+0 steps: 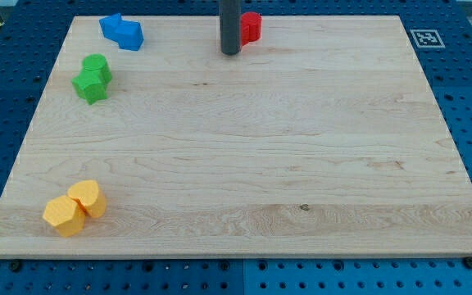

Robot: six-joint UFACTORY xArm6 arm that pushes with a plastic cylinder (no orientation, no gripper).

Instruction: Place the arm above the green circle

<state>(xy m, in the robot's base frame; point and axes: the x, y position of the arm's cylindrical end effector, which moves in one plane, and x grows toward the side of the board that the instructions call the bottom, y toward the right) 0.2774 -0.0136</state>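
Near the view's upper left, on the wooden bench (236, 180), sits the green circle (97, 67), a short upright cylinder with no clear long axis. Touching it, just below and to the left, is a second green block (90, 85) of angular shape. A pair of blue blocks (122, 31) lies above them, toward the view's top, apart from the green ones. My tip (230, 52) rests well to the right of the green circle, at the view's top centre, with bare wood between. This tool is a plain rod and grasps nothing. Just beside it, on its right, stands a red block (251, 26). Two yellow blocks (74, 208), touching, lie at the view's lower left.
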